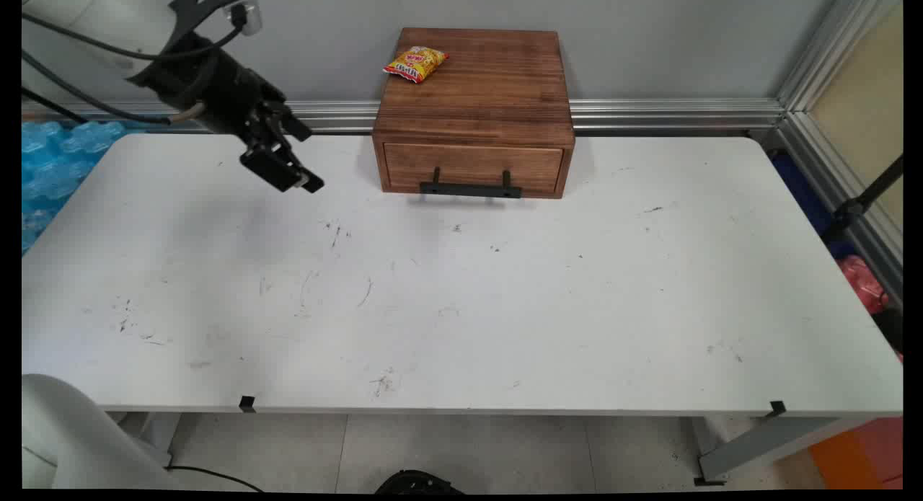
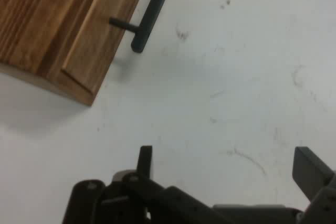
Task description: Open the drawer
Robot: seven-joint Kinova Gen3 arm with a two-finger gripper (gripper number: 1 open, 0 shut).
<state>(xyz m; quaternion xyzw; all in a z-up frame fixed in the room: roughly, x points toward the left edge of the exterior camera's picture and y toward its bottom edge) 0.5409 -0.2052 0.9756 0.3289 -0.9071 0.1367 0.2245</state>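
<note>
Wooden box (image 1: 474, 112) sits at the upper centre of the main view, against the wall, its drawer shut and a black handle (image 1: 471, 189) across the front. On its top, toward the back left corner, lies a yellow snack packet (image 1: 415, 63). To the left of the box, in the upper left of the frame, the gripper (image 1: 288, 175) hangs above the white table (image 1: 505, 306), touching nothing. In the hand view its fingers (image 2: 310, 171) stand wide apart with bare tabletop between them, the box's corner and handle end (image 2: 149, 17) at upper left.
</note>
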